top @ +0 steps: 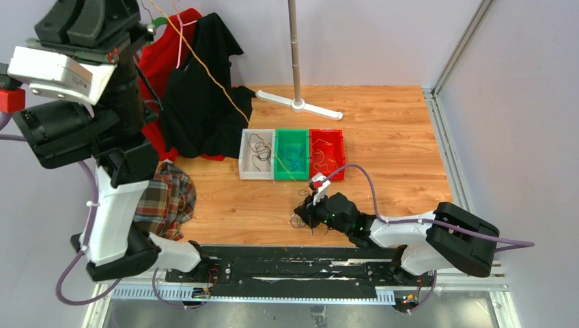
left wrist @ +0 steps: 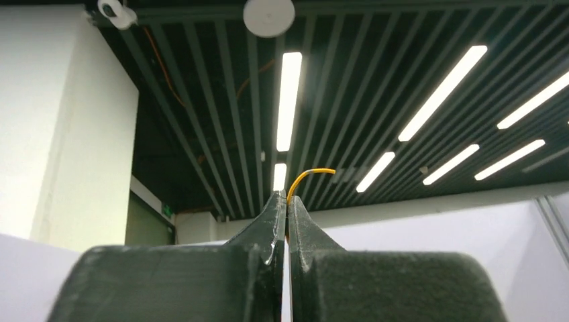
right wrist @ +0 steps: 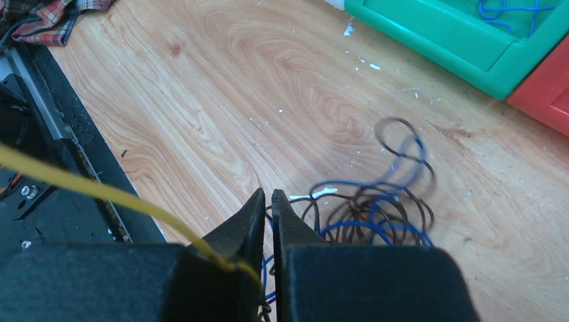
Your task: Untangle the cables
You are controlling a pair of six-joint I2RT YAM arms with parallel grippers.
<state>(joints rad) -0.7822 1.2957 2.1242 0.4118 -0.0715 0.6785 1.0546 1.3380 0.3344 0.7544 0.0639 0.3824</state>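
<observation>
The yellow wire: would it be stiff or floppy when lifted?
Likely floppy: the yellow wire looks straight only where it's stretched from the left gripper, shut on it. Slightly springy, perhaps: its free tip there curls over. Probably very light, being so thin.

The yellow cable (right wrist: 87, 186) vanishes into the slit of the right end effector (right wrist: 267, 196), whose fingers (right wrist: 369, 282) hide the near side of the blue-and-black tangle (right wrist: 366, 216). Its far loop is blurred.

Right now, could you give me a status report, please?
Left gripper raised, shut on yellow cable. Right gripper low at black-blue tangle, grip unclear. Nothing seen blocking.
</observation>
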